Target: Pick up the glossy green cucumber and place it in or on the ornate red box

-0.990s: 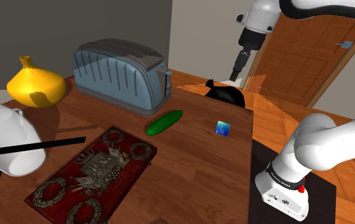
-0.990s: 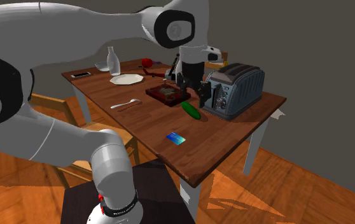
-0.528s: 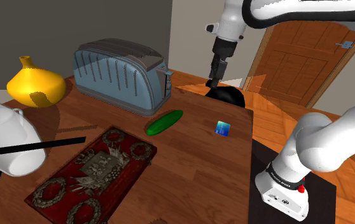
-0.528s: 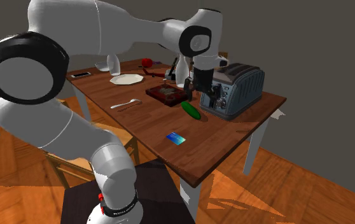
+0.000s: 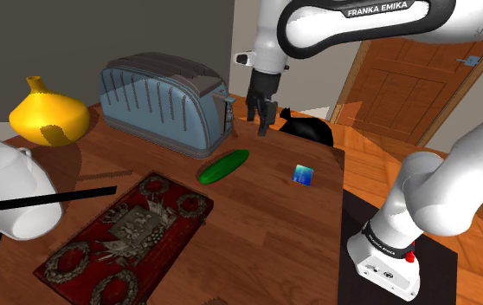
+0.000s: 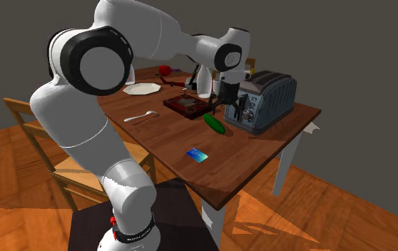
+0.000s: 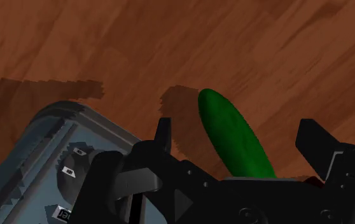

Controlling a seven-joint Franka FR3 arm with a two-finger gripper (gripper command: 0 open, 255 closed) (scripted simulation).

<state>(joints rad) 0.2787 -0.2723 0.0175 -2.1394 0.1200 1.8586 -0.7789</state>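
Observation:
A glossy green cucumber (image 5: pixel 223 166) (image 6: pixel 215 124) lies on the wooden table just in front of the toaster. The ornate red box (image 5: pixel 127 234) (image 6: pixel 187 105), flat with grey wreath reliefs on its lid, rests closed beside it. My black gripper (image 5: pixel 263 128) (image 6: pixel 225 108) hangs open above the table, a little past the cucumber's far end and next to the toaster's lever side. In the wrist view the cucumber (image 7: pixel 233 133) runs between my spread fingers (image 7: pixel 164 135), which do not touch it; the gripper (image 7: pixel 236 127) holds nothing.
A blue-grey toaster (image 5: pixel 164 102) (image 6: pixel 265 100) (image 7: pixel 55 159) stands close by the gripper. A small blue card (image 5: pixel 302 174) (image 6: pixel 197 155) lies near the table edge. A yellow vase (image 5: pixel 48 115), a white jug (image 5: pixel 2 186), a plate (image 6: pixel 142 89) and a spoon (image 6: pixel 140 116) are also on the table.
The arm has swung toward the shoulder view's left and come down, from in front of the door to just above the table beside the toaster. The cucumber has not moved.

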